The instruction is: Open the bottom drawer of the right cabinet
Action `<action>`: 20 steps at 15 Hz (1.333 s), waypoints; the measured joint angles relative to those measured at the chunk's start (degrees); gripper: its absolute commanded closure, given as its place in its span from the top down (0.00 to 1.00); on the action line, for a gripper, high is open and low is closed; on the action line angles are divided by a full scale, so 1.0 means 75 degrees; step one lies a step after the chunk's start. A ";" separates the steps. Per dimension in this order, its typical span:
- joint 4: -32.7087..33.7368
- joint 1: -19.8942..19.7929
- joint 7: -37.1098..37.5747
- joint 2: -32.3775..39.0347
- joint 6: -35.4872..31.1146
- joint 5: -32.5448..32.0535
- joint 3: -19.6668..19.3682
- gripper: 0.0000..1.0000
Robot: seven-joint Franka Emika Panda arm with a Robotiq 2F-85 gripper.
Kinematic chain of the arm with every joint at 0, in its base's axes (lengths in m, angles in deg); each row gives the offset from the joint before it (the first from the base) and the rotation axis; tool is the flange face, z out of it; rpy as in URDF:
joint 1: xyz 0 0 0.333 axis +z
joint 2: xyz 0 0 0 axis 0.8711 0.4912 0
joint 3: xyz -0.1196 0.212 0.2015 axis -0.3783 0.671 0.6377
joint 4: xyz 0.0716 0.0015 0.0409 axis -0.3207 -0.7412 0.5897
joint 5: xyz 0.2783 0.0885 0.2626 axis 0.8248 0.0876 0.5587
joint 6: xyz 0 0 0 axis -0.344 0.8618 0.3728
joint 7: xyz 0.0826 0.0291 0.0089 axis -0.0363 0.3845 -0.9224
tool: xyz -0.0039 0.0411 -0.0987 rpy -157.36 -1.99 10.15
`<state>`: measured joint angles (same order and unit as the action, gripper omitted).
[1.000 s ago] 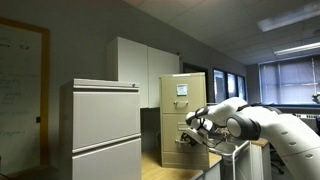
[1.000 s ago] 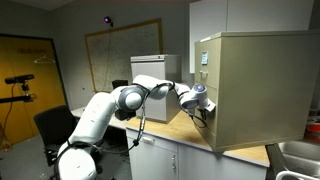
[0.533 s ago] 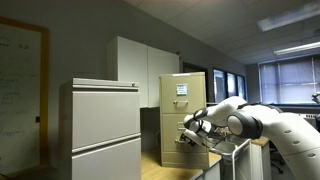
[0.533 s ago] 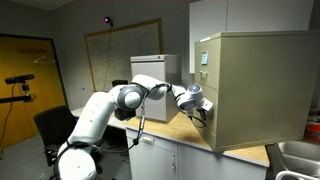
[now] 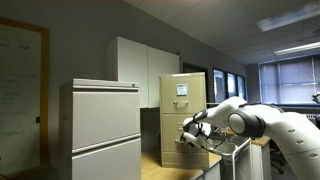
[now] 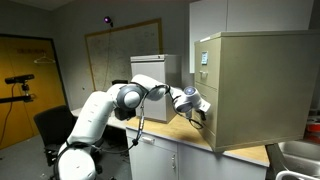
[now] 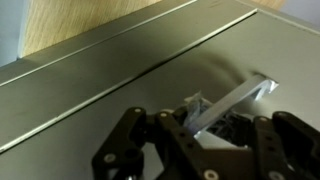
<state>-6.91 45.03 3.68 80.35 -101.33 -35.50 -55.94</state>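
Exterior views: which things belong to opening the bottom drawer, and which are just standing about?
In the job: right cabinet, bottom drawer, handle, gripper.
Just there: grey cabinet, wall cupboards, whiteboard, office chair.

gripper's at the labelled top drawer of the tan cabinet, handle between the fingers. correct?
Wrong drawer. The gripper is at the bottom drawer of the tan cabinet, below the labelled top drawer, as an exterior view shows. The rest holds: in the wrist view the handle sits between the fingers.
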 measured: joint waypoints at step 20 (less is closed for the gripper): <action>-0.1187 -0.0726 -0.1043 -0.0315 -0.2729 0.1273 0.1610 0.01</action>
<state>-15.81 39.58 -4.14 77.98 -121.80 -25.96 -43.87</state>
